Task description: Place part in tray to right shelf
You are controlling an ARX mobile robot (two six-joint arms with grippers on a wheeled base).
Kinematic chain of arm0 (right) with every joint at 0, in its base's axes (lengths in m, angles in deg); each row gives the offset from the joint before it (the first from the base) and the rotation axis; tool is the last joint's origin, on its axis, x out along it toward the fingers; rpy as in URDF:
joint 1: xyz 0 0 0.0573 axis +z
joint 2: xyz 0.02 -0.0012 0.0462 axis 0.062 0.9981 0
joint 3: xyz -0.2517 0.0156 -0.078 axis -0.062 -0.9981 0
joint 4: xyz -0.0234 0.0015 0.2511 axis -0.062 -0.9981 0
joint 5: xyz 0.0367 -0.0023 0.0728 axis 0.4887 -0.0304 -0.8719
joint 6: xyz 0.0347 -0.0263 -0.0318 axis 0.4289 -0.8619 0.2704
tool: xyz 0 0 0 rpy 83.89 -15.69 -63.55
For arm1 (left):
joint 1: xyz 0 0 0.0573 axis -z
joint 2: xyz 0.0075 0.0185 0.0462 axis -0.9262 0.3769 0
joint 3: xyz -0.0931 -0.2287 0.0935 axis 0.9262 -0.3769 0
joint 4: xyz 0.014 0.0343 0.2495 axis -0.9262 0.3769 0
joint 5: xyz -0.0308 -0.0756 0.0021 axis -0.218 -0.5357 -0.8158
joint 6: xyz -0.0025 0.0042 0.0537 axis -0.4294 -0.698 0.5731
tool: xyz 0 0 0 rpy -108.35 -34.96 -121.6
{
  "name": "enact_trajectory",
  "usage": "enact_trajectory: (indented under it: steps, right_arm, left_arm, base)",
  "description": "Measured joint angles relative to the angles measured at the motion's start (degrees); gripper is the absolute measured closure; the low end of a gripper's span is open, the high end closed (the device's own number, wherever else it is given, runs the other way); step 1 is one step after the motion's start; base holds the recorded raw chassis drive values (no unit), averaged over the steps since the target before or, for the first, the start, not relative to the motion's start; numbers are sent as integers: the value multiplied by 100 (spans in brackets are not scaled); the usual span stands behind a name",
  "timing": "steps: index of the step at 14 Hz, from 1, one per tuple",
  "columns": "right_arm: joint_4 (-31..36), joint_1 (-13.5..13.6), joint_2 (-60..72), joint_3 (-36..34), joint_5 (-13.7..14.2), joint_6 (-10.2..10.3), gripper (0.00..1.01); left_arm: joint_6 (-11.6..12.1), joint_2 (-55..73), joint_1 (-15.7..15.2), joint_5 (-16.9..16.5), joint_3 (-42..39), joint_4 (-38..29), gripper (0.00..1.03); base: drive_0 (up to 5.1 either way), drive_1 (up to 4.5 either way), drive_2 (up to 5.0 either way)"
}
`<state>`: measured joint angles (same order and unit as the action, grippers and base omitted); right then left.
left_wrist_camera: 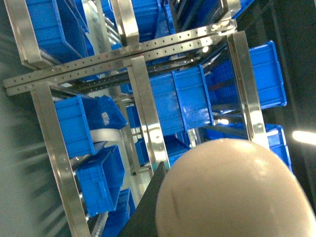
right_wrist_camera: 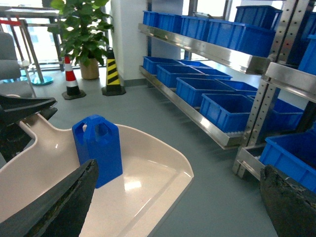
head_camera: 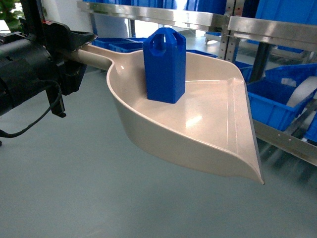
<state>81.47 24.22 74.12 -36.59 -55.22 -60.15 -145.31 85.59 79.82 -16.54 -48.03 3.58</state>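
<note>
head view: the left gripper (head_camera: 74, 47), upper left, is clamping the handle of the tray (head_camera: 198, 134), and the part (head_camera: 165, 64) is standing upright in it. left wrist view: the right shelf (left_wrist_camera: 148, 118) and blue crates (left_wrist_camera: 187, 98) are filling the frame. right wrist view: the right gripper (right_wrist_camera: 177, 197) is sitting spread apart along the bottom edge. no readable writing is showing.

part (head_camera: 165, 67) upright in tray (head_camera: 208, 129) | right shelf (head_camera: 292, 139) right of tray

Left gripper (head_camera: 81, 42) clamped on tray (head_camera: 198, 114) handle, arm level; right gripper (right_wrist_camera: 177, 197) fingers spread wide, holding nothing.
</note>
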Motion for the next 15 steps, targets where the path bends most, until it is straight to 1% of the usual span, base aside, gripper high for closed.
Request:
enact_trajectory:
  steps: [15]
  right_arm:
    - [2,0,-2,0,0,0,3]
  left_arm:
    - [0,0,-4,0,0,0,89]
  base:
    - [-162,-162,-162]
